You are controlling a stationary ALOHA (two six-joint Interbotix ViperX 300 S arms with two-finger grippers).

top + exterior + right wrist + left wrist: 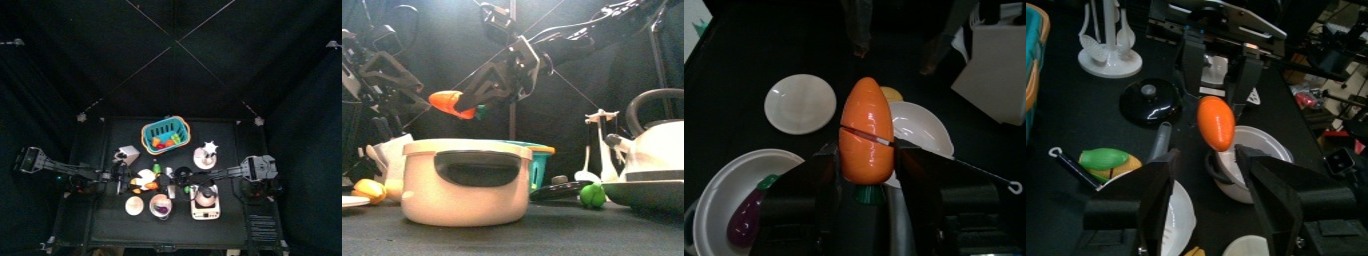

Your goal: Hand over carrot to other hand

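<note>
Across the black counter [114, 205] we see a cream pot [462, 180], a white kettle [652, 150], a teal basket [166, 134], white bowls [800, 103] and a purple eggplant [746, 222]. Above them, we find the orange carrot [865, 130] clamped in the right end effector [865, 160]. The left end effector [1213, 190] stands apart just beside it.

Orange carrot [865, 128] with green stem end, cream pot [464, 183] with black handle, teal basket [164, 134], purple eggplant [751, 216], white bowl [799, 102], black tabletop [219, 129]
</note>
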